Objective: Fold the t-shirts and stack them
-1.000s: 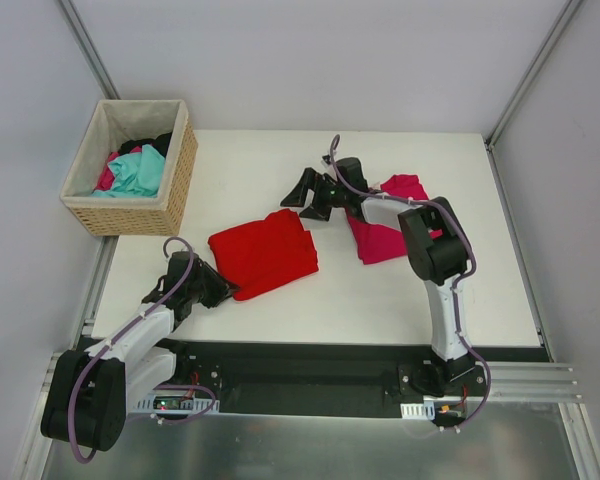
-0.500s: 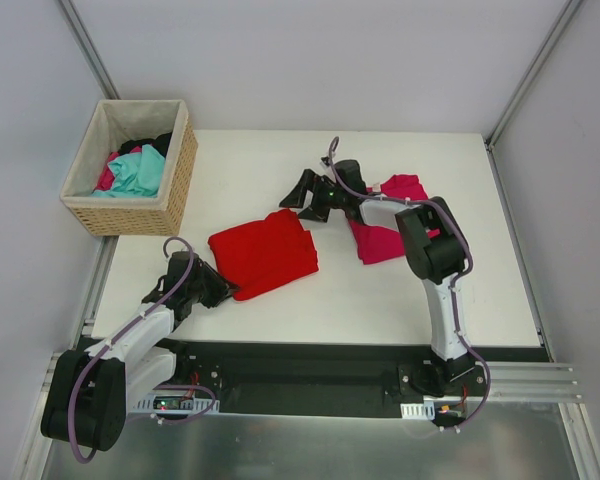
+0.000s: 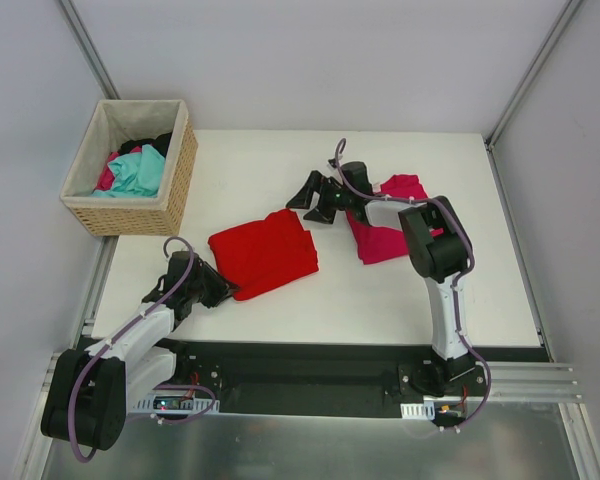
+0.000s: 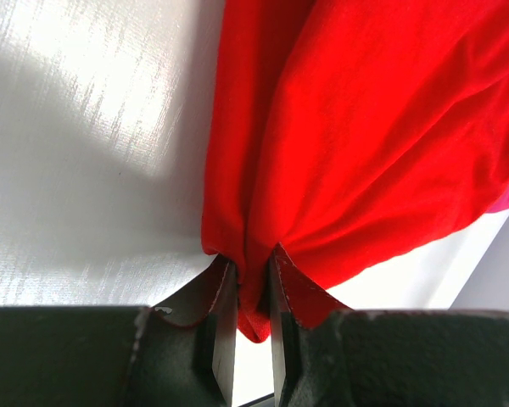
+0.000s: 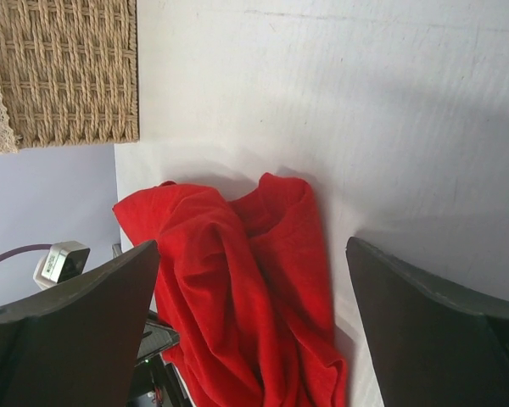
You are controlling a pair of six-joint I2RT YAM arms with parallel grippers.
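I see 2 t-shirts on the white table [image 3: 240, 180]. The red t-shirt [image 3: 263, 253] lies near the middle, folded to a rough rectangle, wrinkled and a bit slanted. Its near-left corner is pinched in the left gripper [image 4: 246, 270]. The pink t-shirt [image 3: 382, 243] lies to its right, near but not touching, folded flat and partly hidden from my view.

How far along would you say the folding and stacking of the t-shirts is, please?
Done: the red t-shirt and the magenta t-shirt both look folded, lying apart. In hand: the left gripper pinches the red one's corner; the right gripper hangs open. Left: stacking them.
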